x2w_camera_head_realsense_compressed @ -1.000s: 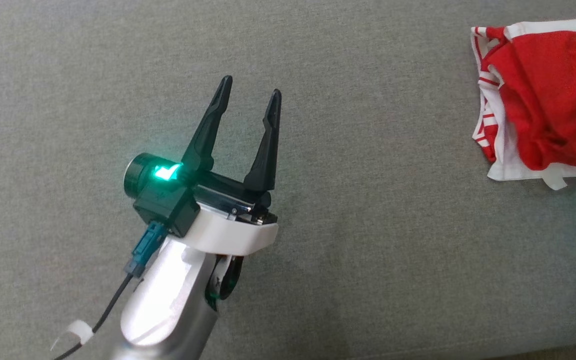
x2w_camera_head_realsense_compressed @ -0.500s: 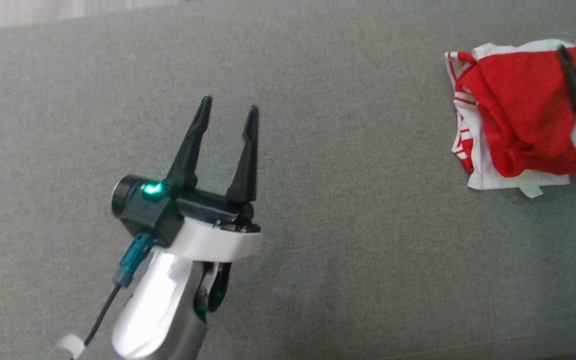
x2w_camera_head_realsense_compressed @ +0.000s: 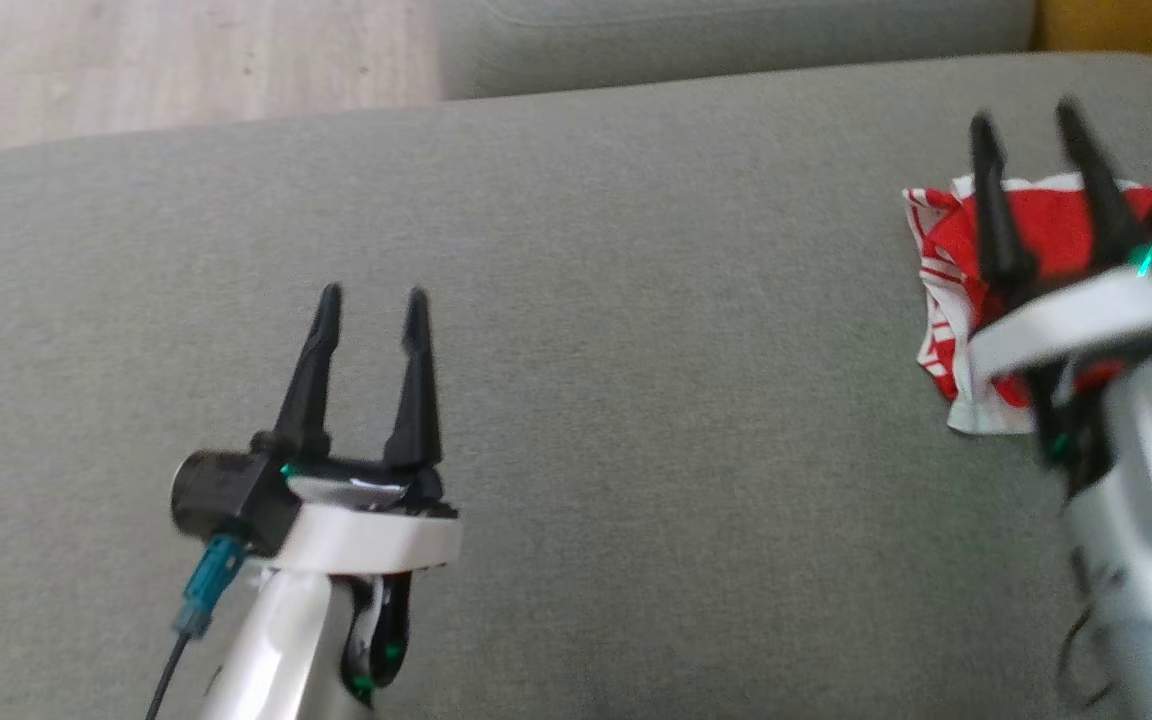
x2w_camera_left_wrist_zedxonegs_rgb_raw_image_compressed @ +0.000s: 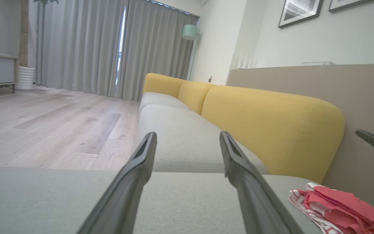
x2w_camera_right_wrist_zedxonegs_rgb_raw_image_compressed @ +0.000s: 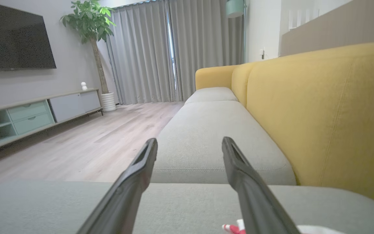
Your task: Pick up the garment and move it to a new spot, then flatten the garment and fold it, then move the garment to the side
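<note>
Starting w/ the left gripper [x2w_camera_head_realsense_compressed: 374,293]: got it spread wide open, 2 dark fingers, nothing between them, hanging over bare grey sofa seat [x2w_camera_head_realsense_compressed: 636,300] at lower left of head view. Same story in left wrist view, left gripper [x2w_camera_left_wrist_zedxonegs_rgb_raw_image_compressed: 187,134] gaping at plain cushion. Moving to the right gripper [x2w_camera_head_realsense_compressed: 1024,113]: also spread apart and gripping nothing, a bit blurry, sitting in front of the garment [x2w_camera_head_realsense_compressed: 948,245] at the right edge of head view; can't tell if touching the cloth. In right wrist view, seeing right gripper [x2w_camera_right_wrist_zedxonegs_rgb_raw_image_compressed: 189,139] w/ empty gap and just a scrap of garment [x2w_camera_right_wrist_zedxonegs_rgb_raw_image_compressed: 232,228] peeking at the bottom edge by the right-hand finger. So counting 2 grippers, 4 fingers, 1 garment. Found that garment [x2w_camera_left_wrist_zedxonegs_rgb_raw_image_compressed: 339,208] as a folded red bundle w/ red/white striped trim, lying on the seat cushion near the back, well apart from the left gripper. Going outward: counting 3 grey seat sections in a row and 3 yellow backrest [x2w_camera_right_wrist_zedxonegs_rgb_raw_image_compressed: 320,113] pads in right wrist view. Beyond that, spotting light wood floor [x2w_camera_head_realsense_compressed: 186,60], grey curtains [x2w_camera_right_wrist_zedxonegs_rgb_raw_image_compressed: 148,48], 1 potted plant [x2w_camera_right_wrist_zedxonegs_rgb_raw_image_compressed: 89,19], 1 wall TV [x2w_camera_right_wrist_zedxonegs_rgb_raw_image_compressed: 15,35], 1 low cabinet [x2w_camera_right_wrist_zedxonegs_rgb_raw_image_compressed: 37,110], plus 2 framed pics [x2w_camera_left_wrist_zedxonegs_rgb_raw_image_compressed: 299,13] on the wall.
</note>
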Controlling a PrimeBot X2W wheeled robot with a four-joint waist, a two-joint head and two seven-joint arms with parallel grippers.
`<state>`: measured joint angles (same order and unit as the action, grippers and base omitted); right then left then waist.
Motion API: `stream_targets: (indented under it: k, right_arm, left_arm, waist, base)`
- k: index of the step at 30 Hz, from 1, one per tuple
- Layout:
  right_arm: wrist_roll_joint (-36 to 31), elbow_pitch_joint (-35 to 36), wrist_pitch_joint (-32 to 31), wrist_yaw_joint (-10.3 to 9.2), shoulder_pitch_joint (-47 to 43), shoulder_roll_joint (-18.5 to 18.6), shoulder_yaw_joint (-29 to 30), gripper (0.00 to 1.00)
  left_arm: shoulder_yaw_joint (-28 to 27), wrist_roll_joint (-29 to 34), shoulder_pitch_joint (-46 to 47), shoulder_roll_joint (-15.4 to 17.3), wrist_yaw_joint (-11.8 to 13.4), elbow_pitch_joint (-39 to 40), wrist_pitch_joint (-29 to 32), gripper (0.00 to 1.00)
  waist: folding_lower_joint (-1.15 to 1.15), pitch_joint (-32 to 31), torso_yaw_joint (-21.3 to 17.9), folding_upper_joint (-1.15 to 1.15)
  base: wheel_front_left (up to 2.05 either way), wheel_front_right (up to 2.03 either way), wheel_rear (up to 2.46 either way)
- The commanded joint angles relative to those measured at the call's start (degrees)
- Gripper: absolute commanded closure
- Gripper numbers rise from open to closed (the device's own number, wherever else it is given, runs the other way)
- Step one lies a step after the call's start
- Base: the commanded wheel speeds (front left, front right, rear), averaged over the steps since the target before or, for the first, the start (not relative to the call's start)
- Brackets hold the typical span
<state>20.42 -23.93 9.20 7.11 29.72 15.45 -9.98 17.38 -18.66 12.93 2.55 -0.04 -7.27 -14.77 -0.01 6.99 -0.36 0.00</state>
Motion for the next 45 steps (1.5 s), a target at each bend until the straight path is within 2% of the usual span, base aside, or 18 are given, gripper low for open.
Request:
stream_targets:
  k: [1, 6, 9, 14, 20, 26, 32, 45]
  right_arm:
    - [-1.75, 3.54, 1.21, 0.37, -2.85, -2.79, 1.76, 0.0]
    - [-5.75, 8.85, 2.83, 0.37, -12.64, -10.51, 7.24, 0.0]
    - [-7.21, 10.24, 3.41, 0.37, -17.14, -11.97, 7.76, 0.0]
    - [-10.1, 10.67, 4.65, 0.37, -20.95, -12.46, 7.32, 0.0]
    - [-7.31, 9.87, 5.52, 0.37, -22.92, -12.55, 7.02, 0.0]
    - [-7.11, 9.95, 5.74, 0.37, -22.88, -12.56, 6.32, 0.0]
    - [-7.67, 11.24, 5.78, 0.37, -22.8, -12.57, 5.82, 0.0]
    - [-8.1, 12.16, 5.79, 0.37, -22.83, -12.57, 6.07, 0.0]
  left_arm:
    - [-2.86, 0.2, 0.37, 0.32, 0.06, 1.36, -0.23, 0.0]
    - [-4.44, -0.48, -1.97, 0.32, 0.36, 1.26, -0.23, 0.0]
    - [-4.82, -0.6, -3.24, 0.32, 0.05, 0.93, -0.23, 0.0]
    - [-5.68, -1.85, -4.69, 0.32, -0.02, 0.44, -0.23, 0.0]
    - [-6.69, -2.26, -6.02, 0.32, 0.25, 0.84, -0.23, 0.0]
    - [-7.14, -3.16, -6.55, 0.32, 0.74, 1.05, -0.23, 0.0]
    - [-7.23, -4.55, -6.66, 0.32, -0.04, 1.34, -0.23, 0.0]
    - [-7.79, -5.23, -6.52, 0.32, 0.79, 2.61, -0.23, 0.0]
  waist:
    - [0.01, -1.22, 1.4, 0.0]
    - [0.01, -2.4, 2.82, 0.0]
    - [0.01, -2.96, 3.42, 0.0]
    - [0.01, -3.63, 3.85, 0.0]
    - [0.01, -4.18, 3.98, 0.0]
    - [0.01, -4.18, 3.8, 0.0]
    - [0.01, -4.18, 3.66, 0.0]
    - [0.01, -3.6, 3.51, 0.0]
  base:
    - [0.0, 0.0, 0.0]
    - [0.0, 0.0, 0.0]
    - [0.0, 0.0, 0.0]
    - [0.0, 0.0, 0.0]
    - [0.0, 0.0, 0.0]
    - [0.0, 0.0, 0.0]
    - [0.0, 0.0, 0.0]
    - [0.0, 0.0, 0.0]
